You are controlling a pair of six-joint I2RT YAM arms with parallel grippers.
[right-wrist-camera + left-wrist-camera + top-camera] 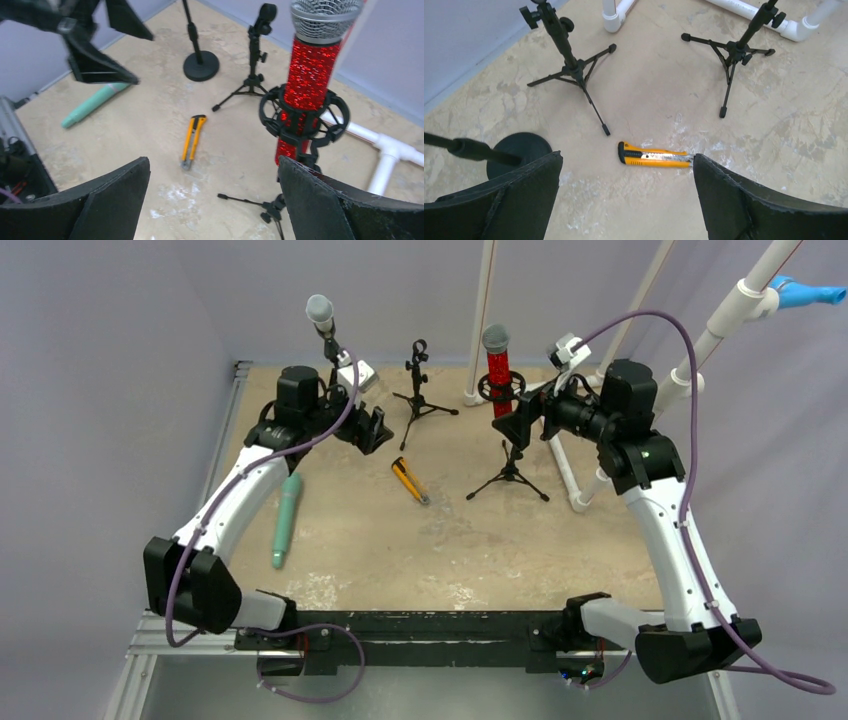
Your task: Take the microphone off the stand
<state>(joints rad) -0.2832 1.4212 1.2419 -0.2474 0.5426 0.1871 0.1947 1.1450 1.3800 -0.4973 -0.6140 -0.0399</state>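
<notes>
Closest to the right wrist lens we see the right gripper, its fingers spread wide and holding nothing. Just beyond its right finger stands the red microphone, upright in a black shock mount on a tripod stand, right of centre in the top view. We cannot tell whether the gripper touches it. To its left we find an empty tripod stand, and below that an orange utility knife flat on the table. At upper left a grey-headed microphone rises on a round-base stand, and beside it hangs the left gripper, its fingers also wide apart and empty. A green tube-like object lies at far left, and white pipes sit behind the red microphone.
</notes>
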